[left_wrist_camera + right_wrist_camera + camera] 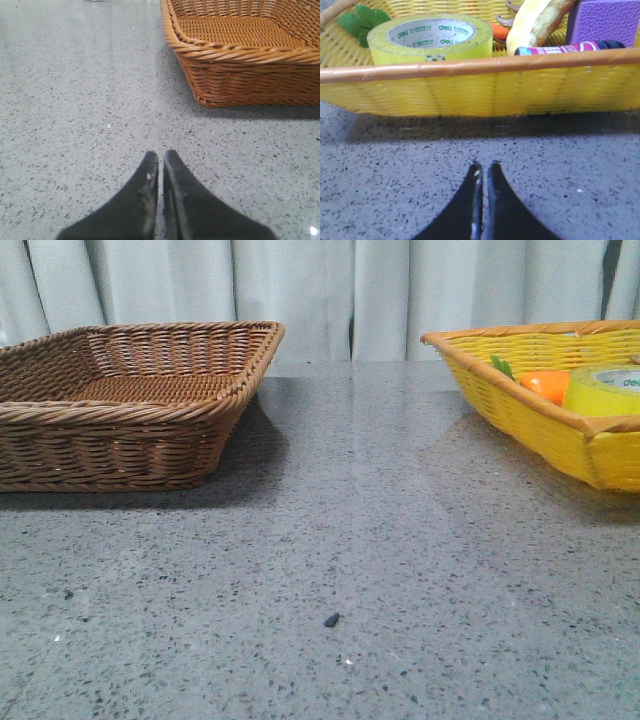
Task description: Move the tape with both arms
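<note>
The tape (431, 37) lies flat inside the yellow basket (470, 95), its core hole facing up, straight ahead of the right claw (483, 172) and a little to one side, beyond the basket's near wall. That wall stands between claw and roll, so I judge the claw must rise over the rim and come down onto the roll from above. The right claw is pinched nearly shut, holding nothing, low over the table (330, 560). The left claw (161, 160) is likewise almost closed and empty, with the brown basket (240, 65) ahead of it and off to one side; no tape shows in its view. The right arm is clearly the nearer one to the tape; the left is well apart from it, by the other basket.

Count: one tape, two baskets, two claws. Beside the tape in the yellow basket lie one carrot (546, 385) with green leaves (362, 22), one purple box (602, 22), one yellowish curved thing, perhaps a banana (535, 25), and one pink-labelled item (555, 49). The brown basket shows no contents.
</note>
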`<action>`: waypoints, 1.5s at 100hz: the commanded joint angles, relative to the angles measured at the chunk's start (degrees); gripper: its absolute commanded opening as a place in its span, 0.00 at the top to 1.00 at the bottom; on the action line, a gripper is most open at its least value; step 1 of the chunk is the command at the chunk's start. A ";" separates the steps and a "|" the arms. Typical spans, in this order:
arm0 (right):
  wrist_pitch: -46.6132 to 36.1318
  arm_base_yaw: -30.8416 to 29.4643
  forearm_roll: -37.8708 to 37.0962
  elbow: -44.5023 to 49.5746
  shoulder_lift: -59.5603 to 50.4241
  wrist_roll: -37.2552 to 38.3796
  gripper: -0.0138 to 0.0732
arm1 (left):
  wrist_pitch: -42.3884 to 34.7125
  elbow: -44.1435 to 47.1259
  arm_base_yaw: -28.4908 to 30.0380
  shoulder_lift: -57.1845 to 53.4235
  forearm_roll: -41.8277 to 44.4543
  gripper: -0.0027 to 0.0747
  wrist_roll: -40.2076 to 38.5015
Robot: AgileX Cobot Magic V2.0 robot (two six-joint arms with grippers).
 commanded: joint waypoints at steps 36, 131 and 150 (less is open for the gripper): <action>-6.57 -0.35 0.48 1.22 -1.15 -0.14 0.93 | -6.77 0.54 0.14 -1.65 3.96 0.99 -0.35; -24.09 -0.35 1.01 1.22 -1.15 0.00 0.93 | -24.54 0.42 0.23 -1.65 3.76 0.99 -0.35; -19.97 -0.25 1.01 -2.24 -1.06 0.00 0.93 | -24.87 -1.43 0.23 -1.53 3.64 0.99 -0.35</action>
